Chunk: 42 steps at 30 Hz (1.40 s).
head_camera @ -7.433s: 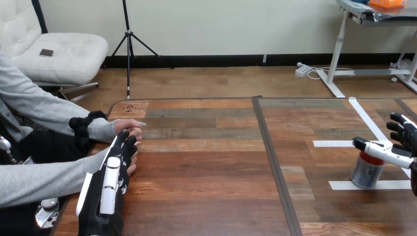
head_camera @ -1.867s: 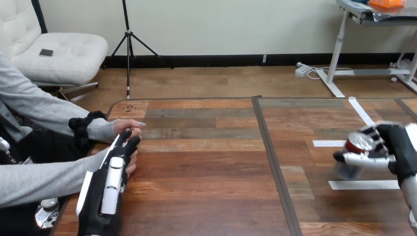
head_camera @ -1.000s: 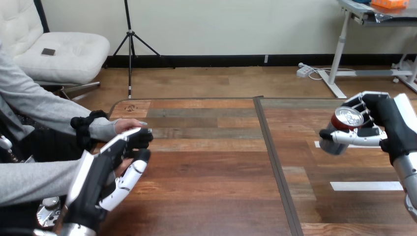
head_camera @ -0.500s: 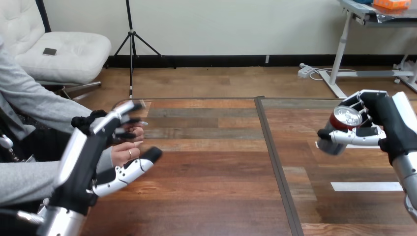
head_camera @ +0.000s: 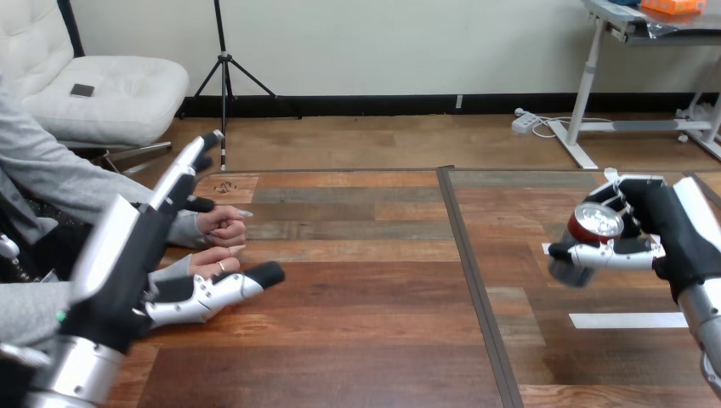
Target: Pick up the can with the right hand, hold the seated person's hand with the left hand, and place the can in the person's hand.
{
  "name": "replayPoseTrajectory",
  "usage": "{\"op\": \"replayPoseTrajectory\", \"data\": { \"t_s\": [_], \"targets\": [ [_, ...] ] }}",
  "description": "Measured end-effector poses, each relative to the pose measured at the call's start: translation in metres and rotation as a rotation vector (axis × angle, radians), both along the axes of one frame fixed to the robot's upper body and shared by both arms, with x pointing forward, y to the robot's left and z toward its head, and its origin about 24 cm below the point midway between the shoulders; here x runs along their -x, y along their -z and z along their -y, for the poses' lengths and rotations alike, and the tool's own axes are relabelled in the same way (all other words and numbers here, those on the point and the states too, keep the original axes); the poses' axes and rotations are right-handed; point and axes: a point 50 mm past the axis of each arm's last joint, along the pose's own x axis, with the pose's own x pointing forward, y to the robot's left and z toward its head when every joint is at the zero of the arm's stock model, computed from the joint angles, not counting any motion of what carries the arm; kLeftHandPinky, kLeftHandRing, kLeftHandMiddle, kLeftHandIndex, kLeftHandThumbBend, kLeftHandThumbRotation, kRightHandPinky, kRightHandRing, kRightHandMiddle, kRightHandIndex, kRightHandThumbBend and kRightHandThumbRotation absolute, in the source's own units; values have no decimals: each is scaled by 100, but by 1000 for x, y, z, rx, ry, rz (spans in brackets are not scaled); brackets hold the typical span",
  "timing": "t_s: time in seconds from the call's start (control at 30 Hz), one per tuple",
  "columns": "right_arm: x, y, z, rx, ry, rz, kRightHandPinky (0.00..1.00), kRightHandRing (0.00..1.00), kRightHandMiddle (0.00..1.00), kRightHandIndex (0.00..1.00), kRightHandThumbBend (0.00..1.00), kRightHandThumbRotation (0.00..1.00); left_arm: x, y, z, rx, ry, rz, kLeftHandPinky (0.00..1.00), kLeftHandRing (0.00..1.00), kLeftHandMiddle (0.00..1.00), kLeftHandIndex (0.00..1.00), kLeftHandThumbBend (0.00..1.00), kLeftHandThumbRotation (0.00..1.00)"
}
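**Operator:** Stock count, left to right, please.

**Spotter:**
- Item one, your left hand (head_camera: 127, 255): raised over the left end of the table (head_camera: 357, 289). Its fingers are straight and point up, the thumb is spread wide, and it grips nothing.
- Item two, the person's two hands, just beside it. The farther hand (head_camera: 219, 225) is loosely curled. The nearer hand (head_camera: 207, 262) lies between your fingers and your thumb. I cannot tell whether the thumb touches it. Nothing is curled round it, so enter no hold.
- Item three, the can (head_camera: 595, 219): off the wood, tilted with its top toward you, well apart from the person.
- Item four, your right hand (head_camera: 680, 234): fingers and thumb wrapped round the can.
- Item five, a white tape strip (head_camera: 629, 320): on the table below the can.

**Operator:** So what goes in the done column?

**Spotter:** One entry, I judge: the pickup. Two are outstanding.
- First, draw your left hand back from the person's nearer hand. Neither of the person's hands looks open now, so I'd expect that hand must turn palm up before it can receive anything.
- Second, carry the can across the table's full width to that hand and set it in.

By my reckoning you are about a third of the way through.
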Motion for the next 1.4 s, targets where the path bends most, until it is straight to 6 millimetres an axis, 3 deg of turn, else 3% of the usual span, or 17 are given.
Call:
{"op": "replayPoseTrajectory", "data": {
  "t_s": [0.27, 0.67, 1.0, 1.4],
  "targets": [
    [0, 0, 0, -2, -1, -1, 31, 35, 41, 44, 82, 0, -6, -20, -15, -238, -46, 49, 57, 78, 87, 89, 100, 42],
    [0, 1, -2, -8, -3, 0, 31, 34, 42, 44, 82, 0, -23, -34, -34, -452, -96, 96, 59, 76, 82, 85, 100, 39],
    [-1, 3, -5, -23, -5, 0, 33, 36, 41, 44, 81, 0, -33, -24, -44, -560, -108, 49, 63, 76, 82, 83, 100, 35],
    [-1, 5, -8, -34, -9, -1, 30, 34, 42, 44, 82, 0, -38, 4, -51, -646, -81, -96, 68, 77, 81, 80, 100, 34]
  ]
}}
